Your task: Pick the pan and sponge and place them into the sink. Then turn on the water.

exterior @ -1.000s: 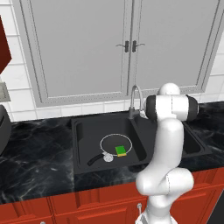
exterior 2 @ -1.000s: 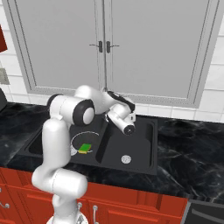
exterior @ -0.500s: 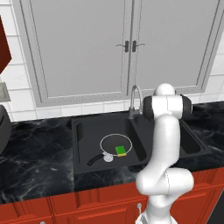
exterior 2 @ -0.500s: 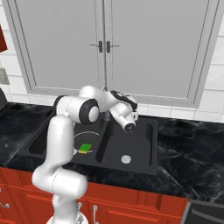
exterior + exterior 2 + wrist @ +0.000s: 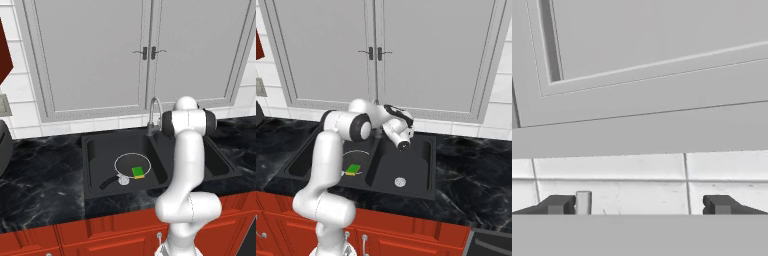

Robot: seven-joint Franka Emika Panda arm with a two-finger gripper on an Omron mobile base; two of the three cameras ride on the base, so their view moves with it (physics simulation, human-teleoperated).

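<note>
With pan and sponge in sink left-center | step: water | claw released, empty, facing wall | next: reach faucet handle

Over the last second the arm swings its upper links further back toward the wall: in the right base view the shoulder joint sits higher and more to the right than before. The gripper barely moves with it, staying above the right basin.
</note>
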